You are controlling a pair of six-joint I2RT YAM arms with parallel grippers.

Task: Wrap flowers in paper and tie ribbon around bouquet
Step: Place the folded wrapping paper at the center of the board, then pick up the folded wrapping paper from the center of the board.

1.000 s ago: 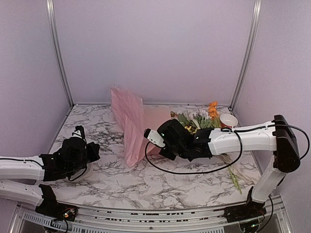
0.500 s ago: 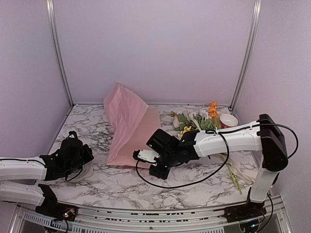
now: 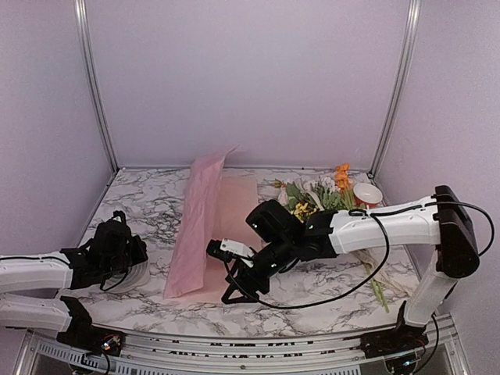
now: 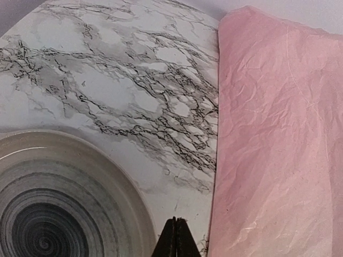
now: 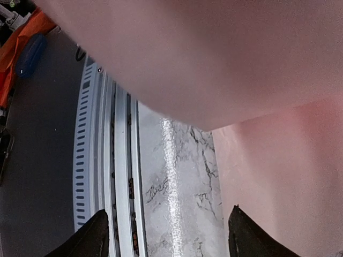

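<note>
Nearest you, the right jaws have just let go. A second ago they were clamped on the paper [image 3: 199, 234], holding it bunched and upright in the middle of the tabletop [image 3: 312, 301]. Since then your right arm [image 3: 367, 226] has dragged the sheet toward the near edge, and the jaws have sprung apart. In the right wrist view both fingertips [image 5: 94, 238] stand wide with nothing between them. Bare marble lies ahead of them, and pink sheet shows off to one side and blurred close over the lens. The jaws hang low, just off the sheet's near edge.

To your left, the left jaws are pressed together and empty. Their fingertips [image 4: 170, 241] sit over the strip of marble between the grey ringed disc [image 4: 53, 203] and the sheet's left edge. That arm has come down a little in the last second.

Farther in, the paper lies longer and flatter than it did, running from near the front toward the back wall. It is not fully open: its left part still stands as a tall fold, while the right part rests flat.

Beyond it to the right, the flowers [image 3: 316, 195] lie on the marble beside the sheet, not on it. Their stems trail under your right arm. A small bowl [image 3: 367, 192] sits just past the blossoms. You cannot pick out the ribbon here.

The spreading looks nearly done. That standing fold probably needs laying down before the flowers go on, and wrapping and tying have not begun.
</note>
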